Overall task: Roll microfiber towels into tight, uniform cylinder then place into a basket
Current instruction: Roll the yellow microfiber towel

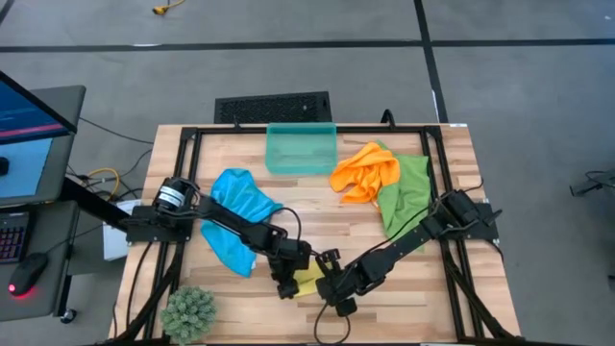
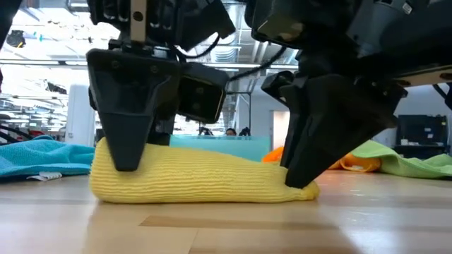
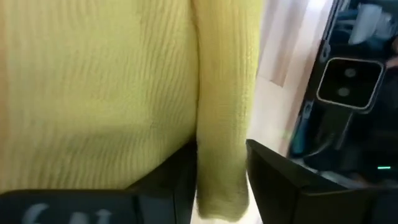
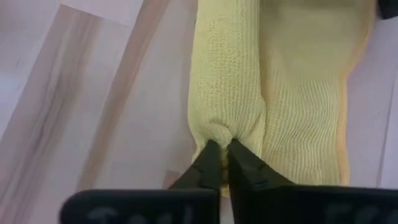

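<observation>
The yellow towel [image 2: 205, 180] lies on the table near its front edge as a partly rolled bundle; it also shows in the high view [image 1: 308, 282]. My left gripper [image 3: 219, 146] is part open around its left end and my right gripper [image 4: 222, 144] is shut on its right end. The blue towel [image 1: 240, 219] lies crumpled at the left. The orange towel [image 1: 365, 171] and green towel [image 1: 408, 192] lie heaped at the far right. The teal basket [image 1: 301, 149] stands at the far middle. My left gripper has the rolled fold [image 3: 222, 118] of the yellow towel between its two part-open fingers, near the towel's left end. The fingers [image 2: 131, 144] come from above, pointing down. The towel rests on the table. My right gripper pinches the rolled fold's right end [image 4: 227, 121] between its nearly closed fingertips, bunching the cloth there. The fingers [image 2: 311, 166] come slanting down from above. The towel stays on the table.
A black grated rectangle [image 1: 272, 106] lies beyond the table's far edge. A small green plant [image 1: 189, 312] stands at the near left corner. A desk with a monitor [image 1: 29, 115] stands left of the table. Bare wood shows in front of the towel.
</observation>
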### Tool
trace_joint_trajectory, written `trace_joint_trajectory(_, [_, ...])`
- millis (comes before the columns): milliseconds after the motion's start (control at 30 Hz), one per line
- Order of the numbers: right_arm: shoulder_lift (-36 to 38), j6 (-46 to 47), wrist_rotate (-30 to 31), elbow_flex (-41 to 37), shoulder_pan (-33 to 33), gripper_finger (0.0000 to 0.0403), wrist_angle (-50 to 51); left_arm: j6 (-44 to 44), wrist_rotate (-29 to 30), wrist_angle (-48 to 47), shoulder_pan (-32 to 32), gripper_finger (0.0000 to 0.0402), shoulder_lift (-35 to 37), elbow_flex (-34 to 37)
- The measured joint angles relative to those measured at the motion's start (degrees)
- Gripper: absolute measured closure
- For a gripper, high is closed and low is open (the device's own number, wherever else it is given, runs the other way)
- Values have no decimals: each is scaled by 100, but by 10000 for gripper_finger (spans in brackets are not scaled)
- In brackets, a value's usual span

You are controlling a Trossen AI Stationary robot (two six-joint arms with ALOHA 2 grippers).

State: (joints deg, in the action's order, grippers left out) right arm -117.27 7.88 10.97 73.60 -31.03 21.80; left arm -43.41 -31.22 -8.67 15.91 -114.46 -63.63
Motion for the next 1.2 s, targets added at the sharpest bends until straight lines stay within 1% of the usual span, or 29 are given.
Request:
trace_joint_trajectory(67, [0,80,-14,0,0,392,0,186,355,-52,34,275,156,12])
trace_joint_trajectory(200, [-4,240,-24,-2,7,377,-2,577,1102,-463,175,278,512,7])
trace_joint_trajectory(300, [-5,267,-40,-4,11,371,-2,874,1805,-985,402,278,738,5])
trace_joint_trajectory(400, [-9,269,-40,-7,11,381,0,1068,2470,-1205,680,278,900,1])
trace_joint_trajectory(500, [-9,269,-42,-7,11,390,3,1354,2903,-1143,1018,278,971,-1])
trace_joint_trajectory(600, [-9,274,-61,-7,11,387,2,1696,3431,-992,1401,278,971,-3])
trace_joint_trajectory(667, [-9,281,-64,-7,18,381,2,1940,3940,-956,1652,278,971,-8])
trace_joint_trajectory(733, [-9,341,-75,-7,41,378,0,2170,4584,-953,1891,278,971,-8])
trace_joint_trajectory(833, [-9,415,-150,-7,81,382,4,2576,5522,-828,2227,278,971,-11])
trace_joint_trajectory(900, [-7,422,-224,-7,111,386,4,2806,5979,-706,2394,278,974,-15])
trace_joint_trajectory(1033, [-7,428,-233,-7,118,384,4,2947,6474,-639,2606,278,978,-19])
trace_joint_trajectory(1133, [-7,430,-230,-7,118,380,1,2952,6510,-604,2674,278,964,-19])
trace_joint_trajectory(1200, [-7,439,-229,-9,118,381,0,3126,6509,-511,2708,278,945,-19])
